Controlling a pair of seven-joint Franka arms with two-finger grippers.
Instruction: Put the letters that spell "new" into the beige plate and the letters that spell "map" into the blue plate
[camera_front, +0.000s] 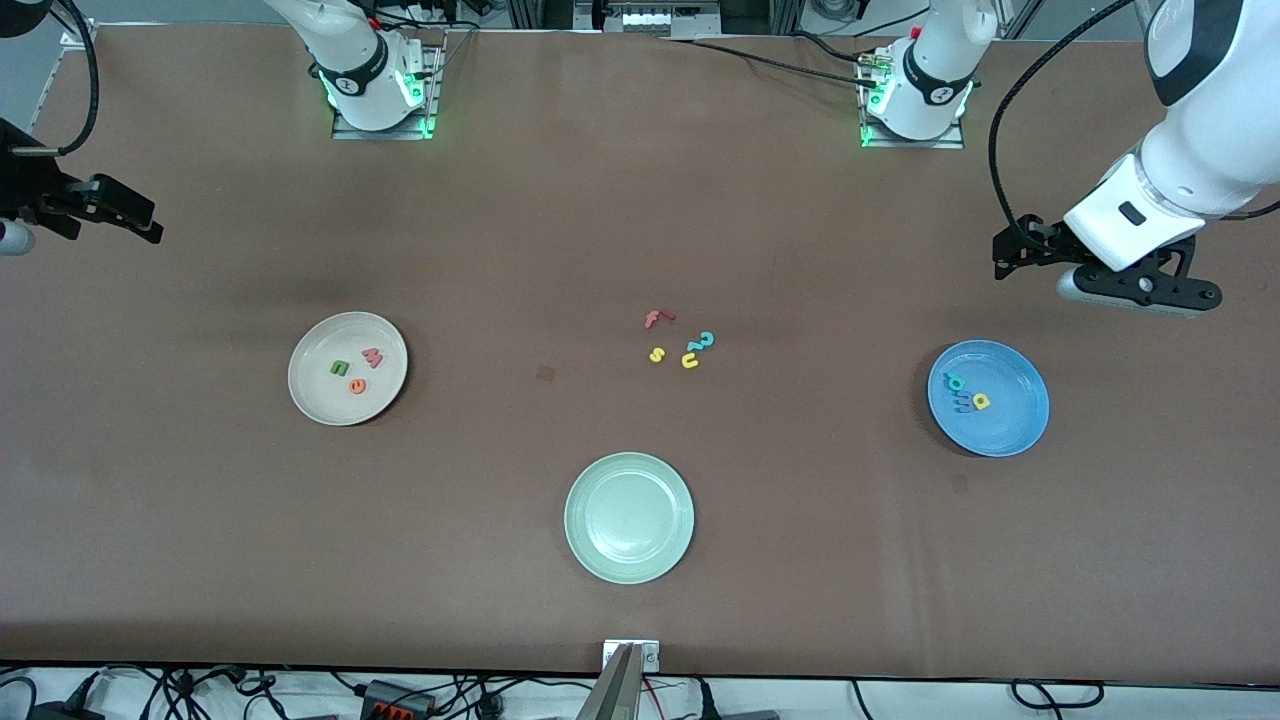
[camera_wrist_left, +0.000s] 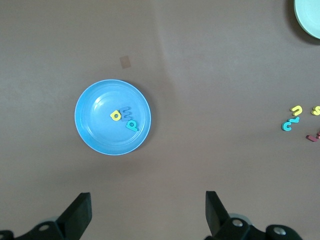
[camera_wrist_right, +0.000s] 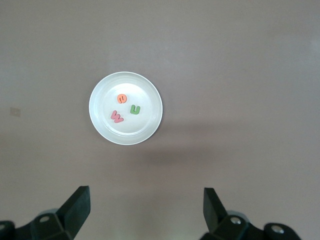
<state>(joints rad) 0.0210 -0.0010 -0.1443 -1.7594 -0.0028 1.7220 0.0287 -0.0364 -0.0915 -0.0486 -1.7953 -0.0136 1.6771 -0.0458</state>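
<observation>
While the green n, orange e and pinkish-red w foam letters lie in the glossy round beige plate, and blue m, yellow a, teal p in the round blue plate, other letters still lie loose on the table. Left gripper w/ jaws wide over tabletop beside the blue plate; right gripper likewise near the beige one, both empty.

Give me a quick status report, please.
Both tools open, raised at table ends: left, right. n, e, w in beige plate; m, a, p in blue plate.
</observation>
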